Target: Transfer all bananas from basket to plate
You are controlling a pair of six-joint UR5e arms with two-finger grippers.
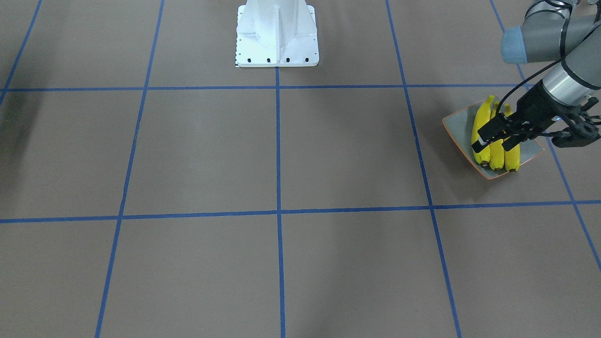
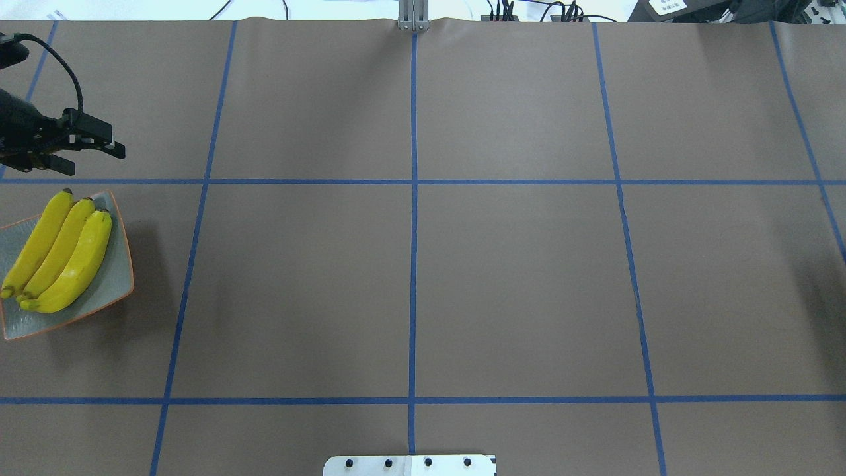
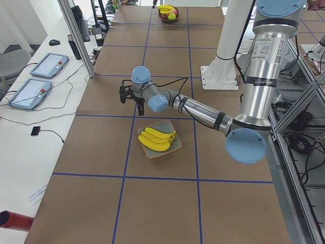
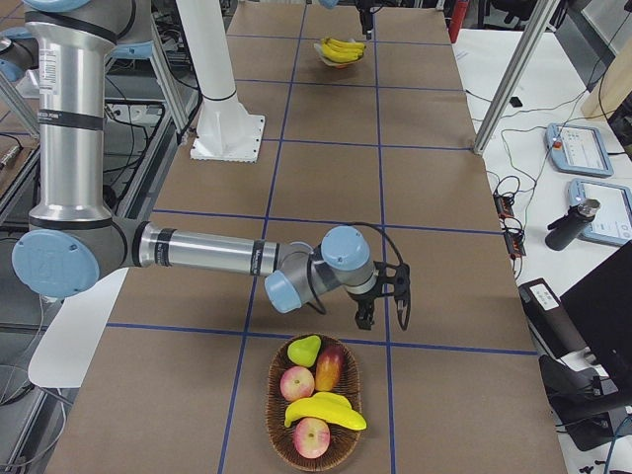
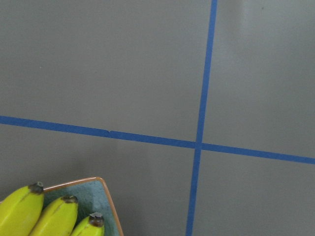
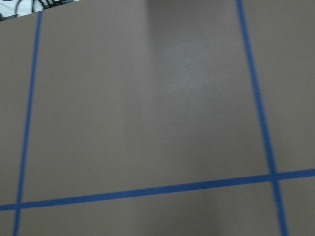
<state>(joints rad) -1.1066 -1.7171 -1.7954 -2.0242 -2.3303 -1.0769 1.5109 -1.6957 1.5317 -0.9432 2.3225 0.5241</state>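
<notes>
Our left jaws stand parted with nothing between them, hovering over the counter (image 2: 423, 284) just at 12 o'clock of the plate (image 2: 117, 281) in the overhead view. Our right jaws are parted too. In the right-side view they point down at the counter, with the basket (image 4: 276, 434) near them at 7 o'clock. Three bananas (image 2: 63, 254) lie side by side on the plate, which sits at the counter's 9 o'clock edge in the overhead view. A fourth banana (image 4: 326, 411) lies in the basket among other fruit (image 4: 298, 383).
</notes>
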